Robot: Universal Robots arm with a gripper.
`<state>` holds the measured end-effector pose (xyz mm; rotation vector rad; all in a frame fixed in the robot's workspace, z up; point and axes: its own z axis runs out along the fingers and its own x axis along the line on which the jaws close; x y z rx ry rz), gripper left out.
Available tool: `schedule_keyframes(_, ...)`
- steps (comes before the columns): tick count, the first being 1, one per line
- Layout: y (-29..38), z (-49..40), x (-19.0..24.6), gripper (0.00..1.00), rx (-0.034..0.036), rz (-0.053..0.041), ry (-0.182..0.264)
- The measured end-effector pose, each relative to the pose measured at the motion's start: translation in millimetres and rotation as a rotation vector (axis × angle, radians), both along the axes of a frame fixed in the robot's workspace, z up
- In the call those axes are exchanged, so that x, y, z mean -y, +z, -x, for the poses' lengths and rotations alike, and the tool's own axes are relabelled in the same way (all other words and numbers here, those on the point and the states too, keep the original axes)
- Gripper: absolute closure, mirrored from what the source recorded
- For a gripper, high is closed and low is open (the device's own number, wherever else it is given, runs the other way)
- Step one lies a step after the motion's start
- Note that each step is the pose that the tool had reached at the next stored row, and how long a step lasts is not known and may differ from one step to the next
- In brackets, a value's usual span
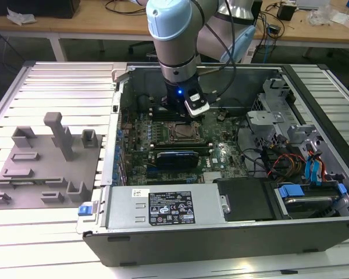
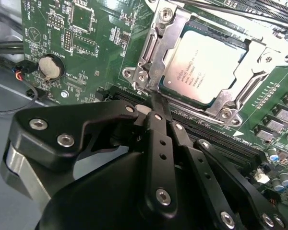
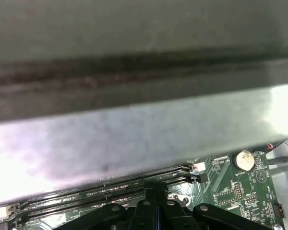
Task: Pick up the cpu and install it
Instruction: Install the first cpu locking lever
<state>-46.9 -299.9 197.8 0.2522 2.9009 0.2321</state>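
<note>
The cpu (image 2: pixel 204 64), a flat square chip with a silvery top, lies in the metal socket frame (image 2: pixel 153 43) on the green motherboard; in the exterior view the cpu (image 1: pixel 183 132) sits mid-board inside the open computer case. My gripper (image 2: pixel 156 103) hangs just beside the socket's edge, its black fingers (image 2: pixel 159 125) pressed together and holding nothing. From outside, the gripper (image 1: pixel 185 116) is low over the board just behind the socket. The first wrist view catches the gripper (image 3: pixel 156 191) above the memory slots.
A grey fixture plate (image 1: pixel 43 168) with upright blocks lies at the exterior view's left. The power supply (image 1: pixel 163 206) lines the case front; drive cage and cables (image 1: pixel 291 151) fill the right. A coin battery (image 2: pixel 51 66) and memory slots (image 3: pixel 110 184) flank the socket.
</note>
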Motion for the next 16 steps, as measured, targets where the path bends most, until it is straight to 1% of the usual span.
schedule_keyframes(7,8.2,0.0,0.0,0.89,0.0002,0.0003,0.000)
schedule_keyframes(8,9.3,0.1,0.0,0.89,0.0003,0.0027,0.000)
schedule_keyframes(9,10.4,0.0,0.0,0.89,-0.0006,0.0125,0.000)
schedule_keyframes(10,11.3,0.0,0.0,0.89,-0.0029,0.0243,0.000)
schedule_keyframes(11,12.2,0.0,0.0,0.89,-0.0111,0.0506,0.000)
schedule_keyframes(12,12.5,-0.1,0.0,0.89,-0.0199,0.0708,0.000)
schedule_keyframes(14,12.7,-0.3,0.0,0.89,-0.0339,0.1000,0.000)
schedule_keyframes(16,13.0,-0.3,0.0,0.89,-0.0497,0.1318,0.001)
